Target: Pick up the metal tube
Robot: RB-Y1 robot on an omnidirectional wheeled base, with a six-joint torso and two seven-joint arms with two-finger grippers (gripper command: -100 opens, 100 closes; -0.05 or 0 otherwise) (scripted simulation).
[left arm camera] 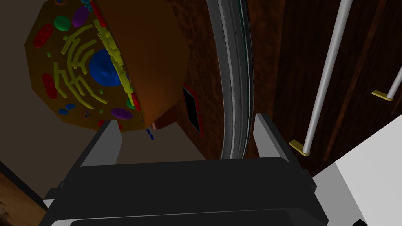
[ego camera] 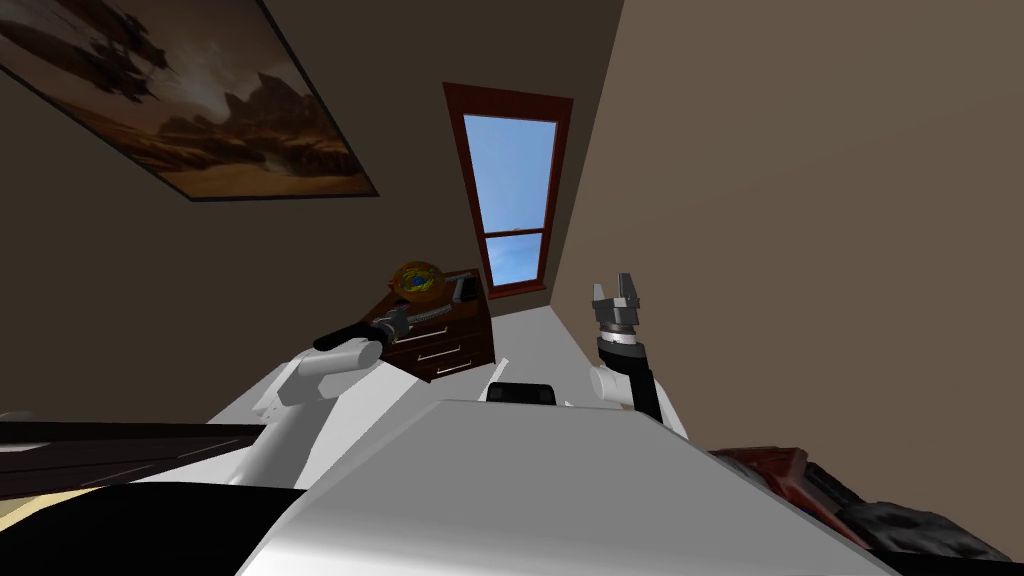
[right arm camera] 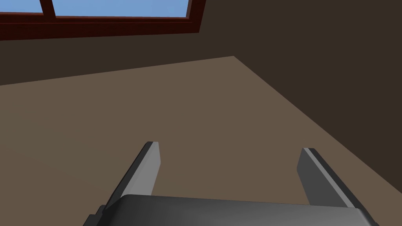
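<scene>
The metal tube [left arm camera: 232,78] is a long, grey, slightly curved bar lying on top of a dark wooden dresser [left arm camera: 282,59]. My left gripper [left arm camera: 186,119] is open but not yet around it. In the left wrist view the tube shows beyond the gap between the fingers, close beside one finger [left arm camera: 267,133] and well away from the other. In the head view the tube [ego camera: 432,313] lies along the dresser's front edge, with the left gripper [ego camera: 398,322] at its near end. My right gripper [ego camera: 618,290] is raised in the air to the right of the dresser, and stands open [right arm camera: 231,146] and empty.
An orange cell model [left arm camera: 98,66] with coloured parts stands on the dresser [ego camera: 450,350] right beside the left gripper. A small red-framed dark device [left arm camera: 192,108] lies behind it. The drawer fronts carry light bar handles [left arm camera: 326,78]. Dark red things [ego camera: 790,480] lie at the lower right.
</scene>
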